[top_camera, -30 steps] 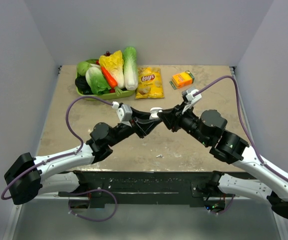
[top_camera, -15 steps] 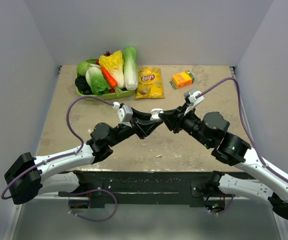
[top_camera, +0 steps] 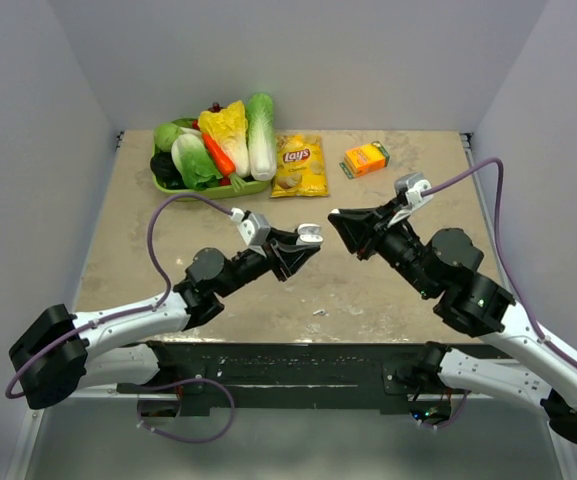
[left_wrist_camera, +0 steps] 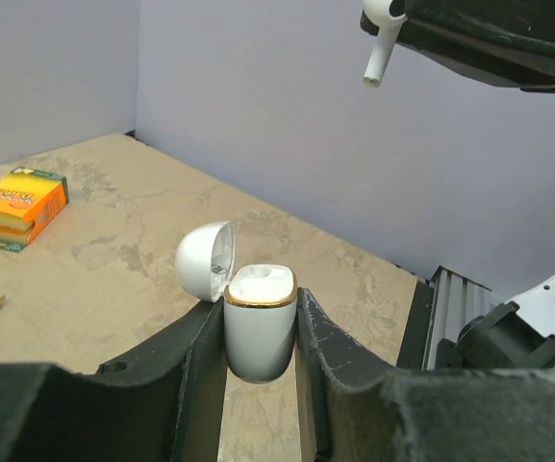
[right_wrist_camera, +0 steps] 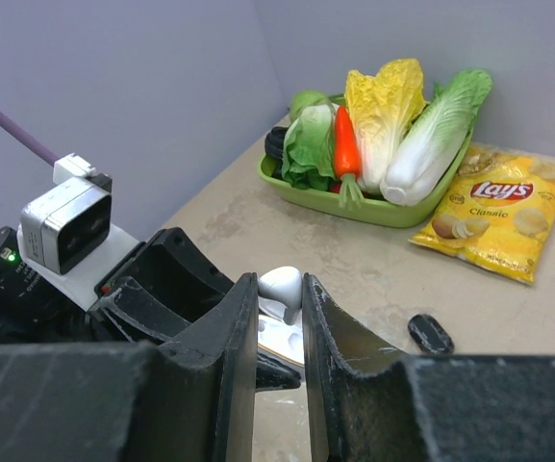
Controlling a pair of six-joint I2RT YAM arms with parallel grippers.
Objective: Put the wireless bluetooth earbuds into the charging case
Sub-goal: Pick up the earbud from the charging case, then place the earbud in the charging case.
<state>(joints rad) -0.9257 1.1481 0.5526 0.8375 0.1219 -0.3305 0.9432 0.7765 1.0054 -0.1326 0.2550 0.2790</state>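
My left gripper [top_camera: 305, 242] is shut on the white charging case [left_wrist_camera: 260, 327], which has a gold rim. It holds the case upright above the table with the lid [left_wrist_camera: 205, 260] flipped open to the left. My right gripper [top_camera: 336, 222] is shut on a small white earbud [right_wrist_camera: 283, 285] with a short stem. It holds the earbud up and to the right of the case, apart from it. The same earbud shows at the top of the left wrist view [left_wrist_camera: 381, 46]. A second earbud is on the table. A small black oval piece [right_wrist_camera: 431, 334] lies on the table.
At the back of the table stand a green tray [top_camera: 168, 185] of vegetables, a yellow Lay's bag [top_camera: 300, 163] and an orange box [top_camera: 365, 158]. A white earbud [top_camera: 320, 312] lies near the front edge. Grey walls close in the sides.
My right gripper has drawn back to the right and up, away from the case, with the white earbud still between its fingers. My left gripper has shifted slightly with the case.
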